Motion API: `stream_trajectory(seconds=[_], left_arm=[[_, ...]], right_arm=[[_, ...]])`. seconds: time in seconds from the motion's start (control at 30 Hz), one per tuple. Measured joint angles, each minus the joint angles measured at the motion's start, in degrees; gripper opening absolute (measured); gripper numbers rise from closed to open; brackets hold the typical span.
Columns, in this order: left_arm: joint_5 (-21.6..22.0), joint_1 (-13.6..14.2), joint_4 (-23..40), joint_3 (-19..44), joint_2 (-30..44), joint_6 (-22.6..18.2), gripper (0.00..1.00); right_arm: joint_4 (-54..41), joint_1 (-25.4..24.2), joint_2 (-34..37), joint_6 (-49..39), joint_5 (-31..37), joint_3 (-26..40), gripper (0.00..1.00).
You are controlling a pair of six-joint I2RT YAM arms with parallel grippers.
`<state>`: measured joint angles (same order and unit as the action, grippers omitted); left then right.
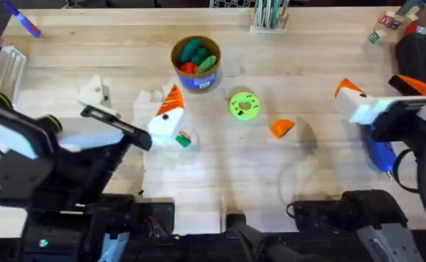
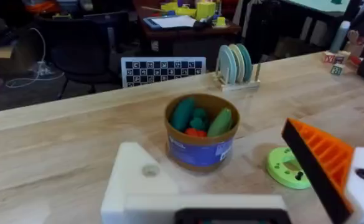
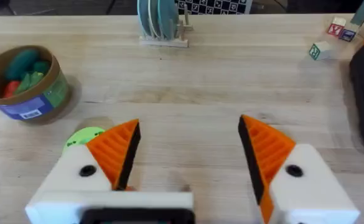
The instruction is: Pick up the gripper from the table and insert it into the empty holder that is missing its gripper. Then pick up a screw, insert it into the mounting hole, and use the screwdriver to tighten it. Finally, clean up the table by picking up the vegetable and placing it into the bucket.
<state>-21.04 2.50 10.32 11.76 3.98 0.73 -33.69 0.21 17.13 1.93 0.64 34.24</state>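
Now the gripper [image 1: 282, 129], a light, stiff ribbed wedge, lies right of the green disc [image 1: 243, 105]. Your right gripper [image 3: 188, 155] is spread; pinch its flat sides, since ribs could slip.

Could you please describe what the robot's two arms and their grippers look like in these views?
Both arms are black with dark cabling near their bases. The right gripper has two white blocky finger mounts, each with a round screw hole and an orange ribbed wedge pad. The left gripper has the same white mounts, but an orange ribbed pad on one finger alone; the other mount is bare white.
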Motion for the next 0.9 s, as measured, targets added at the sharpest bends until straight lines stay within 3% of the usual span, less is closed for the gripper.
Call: stream_trajectory(seconds=[0.07,0.2,0.43,0.9], left_arm=[[-0.9,0.0,-3.0,-3.6,-3.4,0.8,0.986],[-3.4,0.9,-11.3,-9.1,-3.6,1.9,0.986],[-8.7,4.0,-7.1,-11.2,-3.3,2.8,0.985],[-10.7,4.1,-7.1,-11.2,-3.3,2.8,0.985]], right_arm=[[0.0,0.0,0.0,0.0,0.0,0.0,0.940],[0.0,0.0,0.0,0.0,0.0,0.0,0.940],[0.0,0.0,0.0,0.0,0.0,0.0,0.940],[0.0,0.0,0.0,0.0,0.0,0.0,0.940]])
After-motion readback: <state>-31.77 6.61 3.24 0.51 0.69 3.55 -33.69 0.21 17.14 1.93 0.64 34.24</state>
